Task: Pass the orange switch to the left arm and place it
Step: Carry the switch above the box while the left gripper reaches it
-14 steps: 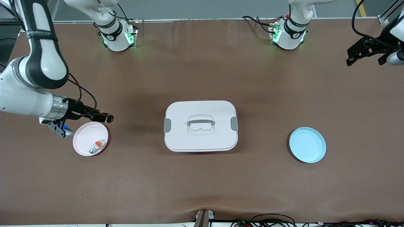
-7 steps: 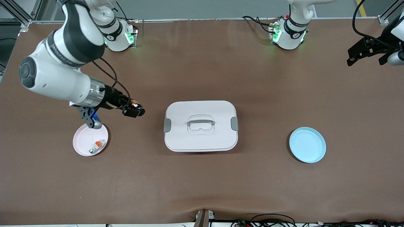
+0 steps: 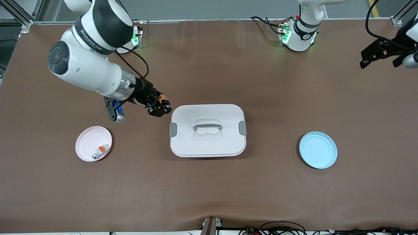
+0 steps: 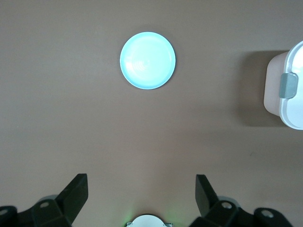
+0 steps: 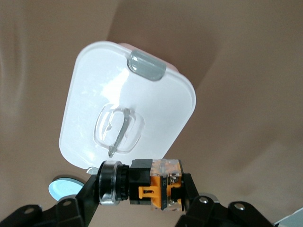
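Note:
My right gripper is shut on the orange switch, a black push-button with an orange-yellow body. It hangs over the table just beside the corner of the box at the right arm's end. In the right wrist view the switch lies crosswise between the fingers, with the white box and its grey latch below. The left gripper waits open and empty at the left arm's end of the table. In its wrist view the left gripper holds nothing.
A pink plate near the right arm's end holds a small white-grey piece with an orange tab. A blue plate lies toward the left arm's end and also shows in the left wrist view as the blue plate. Cables run along the front edge.
The right arm has swung from above the pink plate toward the box, carrying the switch. The left arm has not moved.

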{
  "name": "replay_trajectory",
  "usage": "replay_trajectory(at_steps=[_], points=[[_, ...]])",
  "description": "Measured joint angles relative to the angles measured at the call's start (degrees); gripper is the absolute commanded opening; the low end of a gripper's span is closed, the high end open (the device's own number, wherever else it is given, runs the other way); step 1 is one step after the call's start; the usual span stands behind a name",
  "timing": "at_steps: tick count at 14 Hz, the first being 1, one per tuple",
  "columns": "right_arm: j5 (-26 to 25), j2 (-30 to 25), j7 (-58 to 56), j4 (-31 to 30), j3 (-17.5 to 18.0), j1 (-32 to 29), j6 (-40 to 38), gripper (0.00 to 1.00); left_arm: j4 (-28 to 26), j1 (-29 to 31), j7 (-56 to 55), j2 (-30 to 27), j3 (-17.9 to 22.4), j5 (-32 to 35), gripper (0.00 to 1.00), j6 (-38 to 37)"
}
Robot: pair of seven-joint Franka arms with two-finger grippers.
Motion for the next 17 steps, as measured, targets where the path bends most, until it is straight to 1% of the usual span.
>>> replay_trajectory(at_steps=[5, 7, 10, 12, 14, 17], points=[[0.0, 4.89, 13.96, 6.35, -0.02, 6.17, 0.56, 0.0, -0.01, -0.05, 0.0, 0.12, -0.05, 0.0, 1.0, 0.01], [0.0, 5.98, 17.82, 8.64, -0.04, 7.33, 0.85, 0.0, -0.03, -0.39, 0.0, 0.69, -0.31, 0.0, 1.0, 0.01], [0.03, 6.13, 21.49, 9.68, -0.05, 8.54, 1.79, 0.0, -0.07, -1.46, 0.05, 2.17, -0.73, -2.01, 1.0, 0.0], [0.04, 6.57, 24.48, 9.68, -0.04, 9.8, 5.29, 0.0, -0.15, -2.73, 0.17, 3.03, -0.91, -3.43, 1.0, -0.48], [0.04, 7.74, 26.45, 9.69, -0.05, 10.97, 8.92, 0.0, -0.23, -4.34, 0.16, 4.08, -1.06, -7.5, 1.0, -1.97], [0.04, 9.67, 27.11, 10.07, -0.05, 11.99, 9.88, 0.0, -0.34, -5.25, 0.59, 6.01, -1.25, -15.12, 1.0, -2.59]])
